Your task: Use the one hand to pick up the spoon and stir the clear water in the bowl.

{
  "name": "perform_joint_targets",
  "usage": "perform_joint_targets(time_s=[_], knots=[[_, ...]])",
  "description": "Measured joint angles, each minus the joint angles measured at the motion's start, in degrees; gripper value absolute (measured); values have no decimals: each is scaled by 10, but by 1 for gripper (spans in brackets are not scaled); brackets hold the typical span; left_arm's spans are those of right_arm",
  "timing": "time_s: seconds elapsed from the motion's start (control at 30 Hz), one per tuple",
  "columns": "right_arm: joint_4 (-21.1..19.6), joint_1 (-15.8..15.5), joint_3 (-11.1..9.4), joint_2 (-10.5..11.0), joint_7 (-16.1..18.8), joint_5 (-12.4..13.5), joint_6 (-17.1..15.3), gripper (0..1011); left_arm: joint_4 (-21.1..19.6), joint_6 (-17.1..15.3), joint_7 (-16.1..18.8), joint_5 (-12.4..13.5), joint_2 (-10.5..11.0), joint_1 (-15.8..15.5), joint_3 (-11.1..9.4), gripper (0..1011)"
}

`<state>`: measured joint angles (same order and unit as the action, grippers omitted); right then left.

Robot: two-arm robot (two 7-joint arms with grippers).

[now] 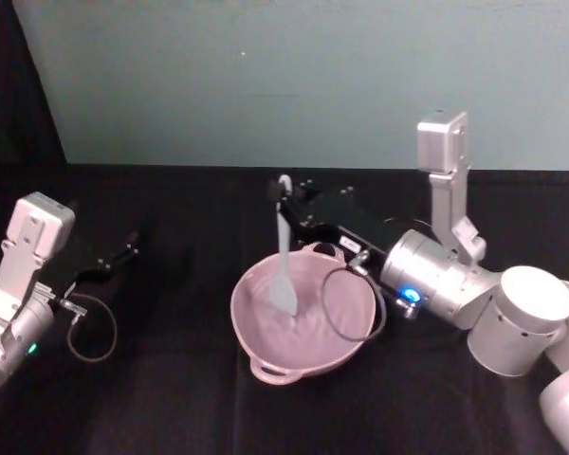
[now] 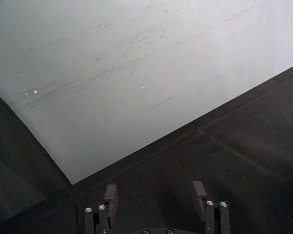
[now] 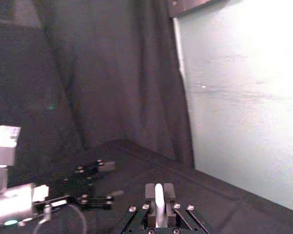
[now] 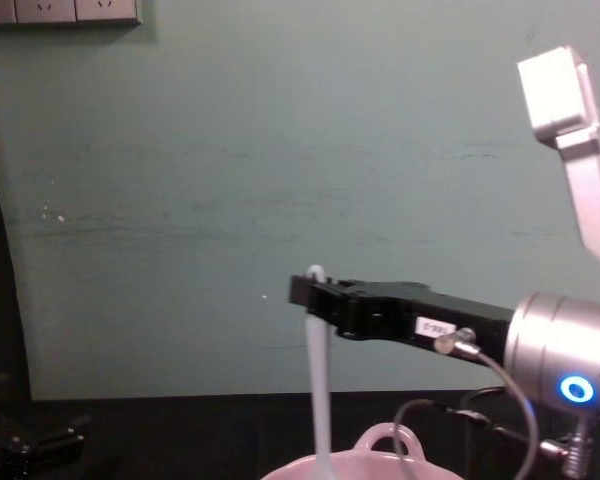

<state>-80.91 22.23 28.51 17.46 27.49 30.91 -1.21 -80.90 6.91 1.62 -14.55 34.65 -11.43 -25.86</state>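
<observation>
Holding the spoon (image 1: 284, 270) upright by its handle top, with the right tool (image 1: 283, 196) clamped on it, and dipping the paddle into the pink bowl (image 1: 266, 368) at the middle of the desk (image 1: 171, 408). Judging the pickup as done and the stirring as just starting or remaining. Idling the left tool (image 1: 125, 254), fingers apart, at the far left.

No legible text, brand, number or sign anywhere. Only a small white rectangular label (image 4: 435, 327) stuck on the side of the black boxy right gripper (image 4: 308, 292), carrying a short row of dark characters too small and blurred to make out. Same label (image 1: 349, 244) seen from the head view as a pale patch on the gripper body, equally unreadable.
</observation>
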Motion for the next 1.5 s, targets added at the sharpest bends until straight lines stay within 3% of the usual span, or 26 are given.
perform_joint_targets(time_s=[0.2,0.47,0.7,0.83,1.13,1.5], knots=[[-2,-7,-17,13,-11,1,2,116,0,0,0,0,0,0,0,1005],[-59,-47,-47,53,-27,2,-7,116,0,0,0,0,0,0,0,1005],[-110,-74,-49,78,-35,-10,-23,116,0,0,0,0,0,0,0,1005],[-135,-85,-40,86,-32,-17,-34,116,0,0,0,0,0,0,0,1005],[-133,-76,-7,69,-16,-26,-41,116,0,0,0,0,0,0,0,1005],[-98,-36,20,31,-4,-32,-35,116,0,0,0,0,0,0,0,1005]])
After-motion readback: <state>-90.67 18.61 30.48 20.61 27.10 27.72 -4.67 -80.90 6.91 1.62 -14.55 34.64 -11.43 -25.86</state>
